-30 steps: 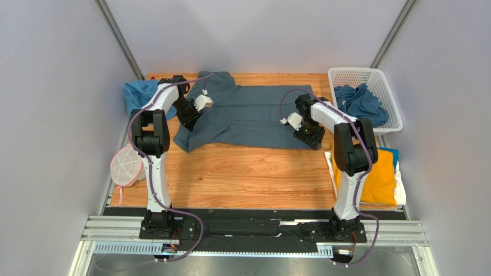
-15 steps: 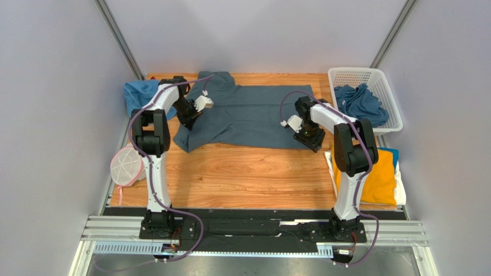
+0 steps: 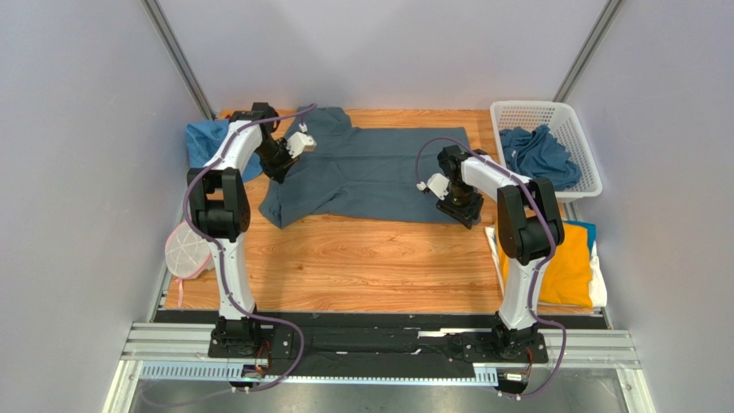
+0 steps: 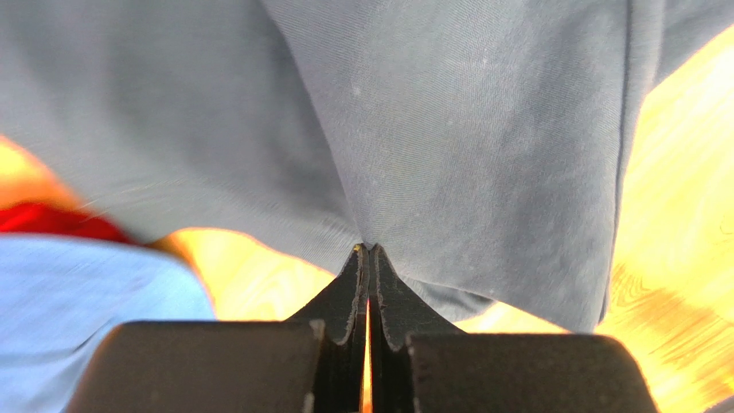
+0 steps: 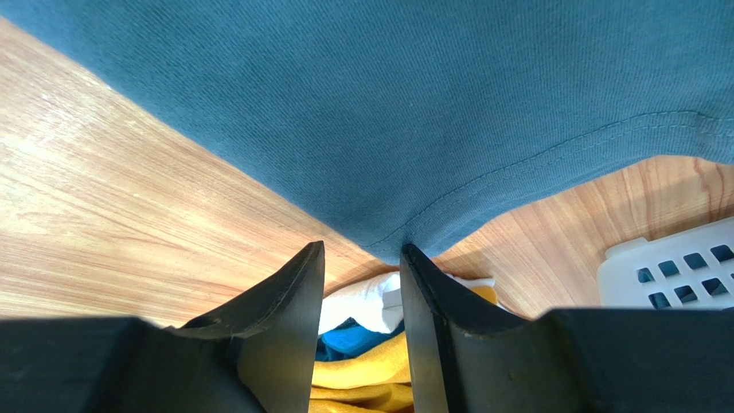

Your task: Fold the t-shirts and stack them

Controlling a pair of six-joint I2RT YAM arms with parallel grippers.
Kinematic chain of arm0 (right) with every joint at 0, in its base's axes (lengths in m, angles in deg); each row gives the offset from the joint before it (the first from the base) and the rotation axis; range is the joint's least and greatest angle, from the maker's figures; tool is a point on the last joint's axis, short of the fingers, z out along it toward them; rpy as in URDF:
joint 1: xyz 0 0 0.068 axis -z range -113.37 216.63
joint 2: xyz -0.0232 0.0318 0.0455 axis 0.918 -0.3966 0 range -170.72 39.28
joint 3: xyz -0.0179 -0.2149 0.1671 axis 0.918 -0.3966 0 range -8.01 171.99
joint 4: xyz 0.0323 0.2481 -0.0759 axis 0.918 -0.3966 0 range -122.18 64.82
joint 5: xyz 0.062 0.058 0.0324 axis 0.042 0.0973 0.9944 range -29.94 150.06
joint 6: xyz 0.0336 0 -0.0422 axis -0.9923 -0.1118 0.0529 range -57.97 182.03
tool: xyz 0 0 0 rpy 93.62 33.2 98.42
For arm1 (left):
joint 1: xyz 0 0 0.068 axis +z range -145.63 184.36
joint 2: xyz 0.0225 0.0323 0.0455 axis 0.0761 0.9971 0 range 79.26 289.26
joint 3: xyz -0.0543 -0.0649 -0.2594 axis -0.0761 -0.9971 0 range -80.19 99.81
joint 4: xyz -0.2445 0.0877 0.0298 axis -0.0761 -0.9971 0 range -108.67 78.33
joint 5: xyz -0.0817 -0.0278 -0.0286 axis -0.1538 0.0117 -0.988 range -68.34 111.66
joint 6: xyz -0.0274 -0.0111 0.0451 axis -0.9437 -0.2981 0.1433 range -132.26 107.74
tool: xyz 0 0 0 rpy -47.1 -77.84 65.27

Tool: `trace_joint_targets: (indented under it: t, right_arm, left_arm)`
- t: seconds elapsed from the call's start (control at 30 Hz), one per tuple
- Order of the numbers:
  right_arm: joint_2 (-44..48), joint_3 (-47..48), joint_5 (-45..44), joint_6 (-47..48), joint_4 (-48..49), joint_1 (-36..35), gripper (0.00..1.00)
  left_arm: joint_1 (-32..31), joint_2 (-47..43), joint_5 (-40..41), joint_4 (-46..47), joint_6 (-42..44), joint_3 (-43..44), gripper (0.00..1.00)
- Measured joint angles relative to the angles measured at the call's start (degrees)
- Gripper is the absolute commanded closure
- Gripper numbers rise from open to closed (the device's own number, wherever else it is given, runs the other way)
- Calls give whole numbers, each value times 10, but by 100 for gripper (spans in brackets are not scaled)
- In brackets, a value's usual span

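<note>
A dark slate-blue t-shirt (image 3: 375,172) lies spread flat at the back of the table. My left gripper (image 3: 277,169) is at its left side, shut on a pinch of the cloth edge (image 4: 369,249). My right gripper (image 3: 463,212) is at the shirt's near right corner. Its jaws stand open (image 5: 362,249), and the hemmed corner (image 5: 413,232) lies just beyond the right fingertip (image 5: 412,258). A folded stack with the mustard-yellow t-shirt (image 3: 564,268) on top lies at the right edge. Bright blue and white cloth show under it in the right wrist view (image 5: 362,331).
A white basket (image 3: 569,116) at the back right holds more dark blue shirts (image 3: 536,153). A bright blue cloth (image 3: 205,142) lies at the back left. A white mesh pouch (image 3: 185,249) with pink edging lies at the left edge. Bare wooden table (image 3: 362,267) lies in front.
My left gripper has closed and risen a little. My right gripper has stayed at the shirt's corner.
</note>
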Motion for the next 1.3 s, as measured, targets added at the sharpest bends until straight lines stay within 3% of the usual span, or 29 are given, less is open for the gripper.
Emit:
trace_joint_targets:
  t: [0.3,0.73,1.3]
  right_arm:
    - [0,-4,1,-3,4,-4,59]
    - [0,-16,1,-9,12,-4,59]
    - [2,-28,-8,-9,24,-7,59]
  left_arm:
    - [0,-26,20,17,-1,12,100]
    - [-9,22,65,57,2,115,100]
    - [-53,55,116,107,9,118,100]
